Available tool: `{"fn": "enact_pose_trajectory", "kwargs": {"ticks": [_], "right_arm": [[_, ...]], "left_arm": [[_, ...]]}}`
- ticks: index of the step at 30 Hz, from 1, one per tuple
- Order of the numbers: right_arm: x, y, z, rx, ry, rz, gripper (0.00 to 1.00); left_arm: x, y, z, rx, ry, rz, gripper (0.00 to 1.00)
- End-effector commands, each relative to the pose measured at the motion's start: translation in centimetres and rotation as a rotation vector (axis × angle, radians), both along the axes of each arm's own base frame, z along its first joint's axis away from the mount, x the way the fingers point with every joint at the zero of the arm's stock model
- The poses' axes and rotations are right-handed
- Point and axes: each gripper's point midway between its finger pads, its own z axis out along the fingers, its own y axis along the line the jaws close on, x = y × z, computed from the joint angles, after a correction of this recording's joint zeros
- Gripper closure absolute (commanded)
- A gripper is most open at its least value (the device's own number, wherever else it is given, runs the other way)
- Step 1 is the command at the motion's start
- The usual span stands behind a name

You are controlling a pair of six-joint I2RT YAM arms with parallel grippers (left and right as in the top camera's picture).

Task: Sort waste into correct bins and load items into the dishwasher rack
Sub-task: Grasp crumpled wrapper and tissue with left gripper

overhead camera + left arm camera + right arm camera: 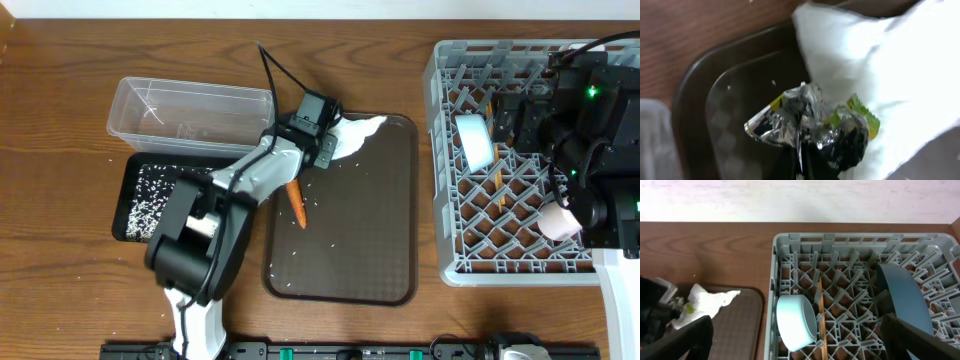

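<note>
My left gripper (318,130) is at the brown serving tray's far left corner, shut on a crumpled silver foil and yellow-green wrapper (810,125). Crumpled white paper (358,130) lies right beside it and also shows in the left wrist view (880,65). An orange carrot (297,205) lies on the tray. The clear tub (190,112) and the black tray (150,195) with rice grains sit at the left. The grey rack (450,230) holds the light blue cup, chopsticks (820,312), dark blue plate (902,297) and pink cup (560,222). My right gripper (800,347) hangs open and empty above the rack.
The brown serving tray (360,240) lies between the bins and the rack, with scattered rice grains on it. The right arm (590,130) covers the rack's right side. The light blue cup is in the rack.
</note>
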Motion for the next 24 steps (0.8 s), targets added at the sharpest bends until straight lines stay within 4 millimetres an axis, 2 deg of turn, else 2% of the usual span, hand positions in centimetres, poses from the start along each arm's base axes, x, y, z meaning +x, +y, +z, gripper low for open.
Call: {"fn": "enact_pose_trajectory", "kwargs": {"ticks": [1,4,8,10,12,16,19,20,22,23,24], "right_arm": [[-0.2,0.1,0.7,0.01,-0.016,-0.002,0.01],[-0.6,0.1,0.3,0.009,0.008,-0.002,0.01],[-1.0,0.1,-0.3,0.007,0.037,-0.002,0.01],[-1.3,0.1,-0.7,0.006,0.058,-0.003,0.01],[-1.6,0.0,-1.1,0.005,0.075,-0.003,0.01],[-2.0,0.0,-1.6,0.003,0.103,-0.003,0.01],[-2.2,0.0,-1.9,0.003,0.118,-0.003,0.01],[-2.3,0.0,-2.0,0.002,0.123,-0.003,0.01],[-2.4,0.0,-2.1,0.002,0.129,-0.003,0.01],[-2.4,0.0,-2.1,0.002,0.13,-0.003,0.01],[-2.4,0.0,-2.1,0.002,0.13,-0.003,0.01]], "left_arm": [[-0.1,-0.9,6.7,-0.05,-0.106,-0.017,0.94],[-1.5,-0.2,10.7,-0.067,-0.137,-0.015,0.94],[-2.6,1.0,13.8,-0.08,-0.171,-0.001,0.94],[-3.0,1.5,14.7,-0.084,-0.178,0.004,0.93],[-3.1,1.5,14.7,-0.087,-0.174,0.002,0.93],[-3.9,-0.4,13.9,-0.15,-0.122,-0.062,0.94],[-4.0,-0.7,13.9,-0.152,-0.124,-0.069,0.94],[-3.9,-0.8,14.0,-0.154,-0.127,-0.07,0.85],[-3.9,-0.8,14.0,-0.154,-0.128,-0.071,0.83],[-3.9,-0.8,14.0,-0.154,-0.127,-0.071,0.91],[-4.0,-0.8,13.9,-0.152,-0.124,-0.07,0.94]]}}
